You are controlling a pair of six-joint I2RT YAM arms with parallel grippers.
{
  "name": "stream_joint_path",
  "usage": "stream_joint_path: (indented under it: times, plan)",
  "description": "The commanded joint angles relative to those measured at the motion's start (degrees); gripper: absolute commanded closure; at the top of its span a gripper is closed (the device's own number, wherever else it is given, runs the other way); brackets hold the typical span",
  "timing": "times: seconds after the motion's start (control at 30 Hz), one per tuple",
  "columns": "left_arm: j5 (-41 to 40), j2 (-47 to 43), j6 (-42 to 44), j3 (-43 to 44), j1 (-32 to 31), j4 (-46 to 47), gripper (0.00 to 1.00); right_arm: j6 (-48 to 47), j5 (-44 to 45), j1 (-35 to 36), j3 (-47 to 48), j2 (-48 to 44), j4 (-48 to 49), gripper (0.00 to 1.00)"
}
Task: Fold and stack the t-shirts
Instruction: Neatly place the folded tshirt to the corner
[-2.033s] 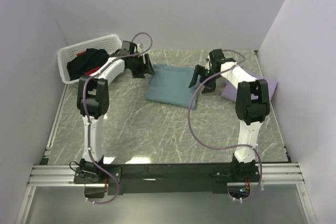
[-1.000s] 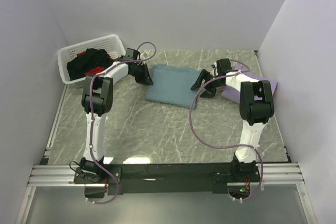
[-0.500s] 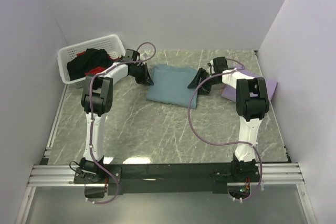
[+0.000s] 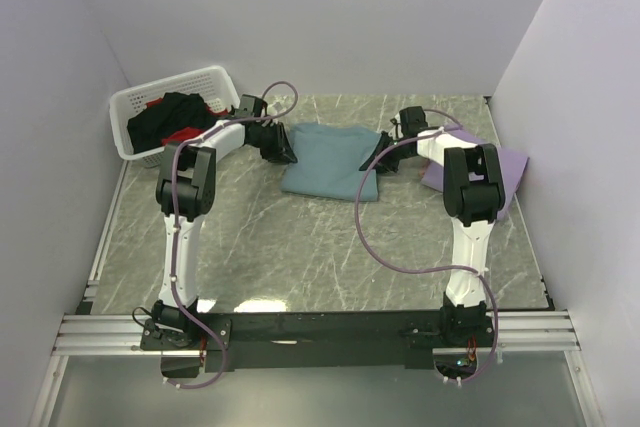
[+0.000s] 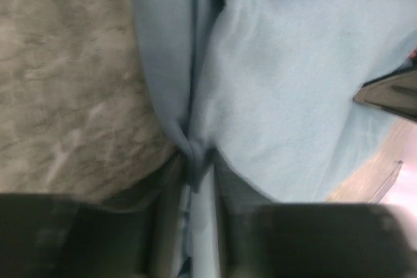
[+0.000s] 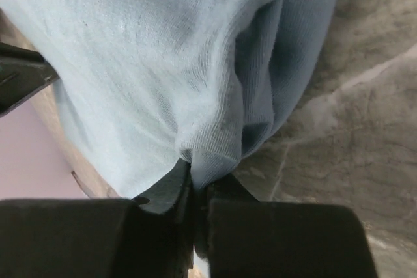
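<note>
We have the teal shirt lying partly folded on the far middle of the table, with both grippers clamped onto it; the left gripper pinches a bunched fold at its left edge; the right gripper pinches a gathered fold at its right edge. To fold well, we judge that both ends should lift together and travel at one pace, so the cloth hangs level and lands square; each pinch looks thin and could slip, so no jerks. Both arms reach far forward, forearms low and angled inward toward each other, wrists close to the tabletop. The purple shirt lies flat at the right, partly under the right arm; the black and red shirts sit in the basket at far left.
</note>
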Motion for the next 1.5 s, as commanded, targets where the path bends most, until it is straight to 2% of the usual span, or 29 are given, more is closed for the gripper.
stream_joint_path:
  times: [0.0, 0.07, 0.27, 0.47, 0.73, 1.2, 1.47]
  plan:
    - [1.4, 1.4, -1.0, 1.1, -1.2, -0.8, 0.65, -2.7, 5.4, 0.5, 3.1, -0.2, -3.6, 1.00]
    - [1.4, 1.0, -1.4, 1.1, -1.3, -0.5, 0.56, -4.3, 7.2, 0.6, 4.4, -0.9, -6.6, 1.00]
    - [1.2, -1.3, -1.9, 0.3, -1.1, -0.4, 0.47, -9.4, 16.0, -0.2, 12.1, -2.3, -18.5, 1.00]
    - [1.4, -3.3, -1.8, -2.7, -0.8, 0.7, 0.47, -12.2, 21.9, -2.4, 18.4, -3.8, -28.9, 1.00]
    - [2.1, -5.2, -2.0, -8.5, -0.8, 2.9, 0.48, -16.1, 28.3, -4.6, 32.0, -3.3, -44.3, 1.00]
    - [2.6, -7.2, -0.8, -12.4, -0.9, 3.5, 0.47, -16.7, 30.3, -7.2, 43.2, -6.1, -51.7, 1.00]
    - [3.1, -8.2, -0.8, -16.5, -0.9, 5.2, 0.47, -17.7, 30.0, -12.6, 44.9, -9.6, -52.3, 1.00]
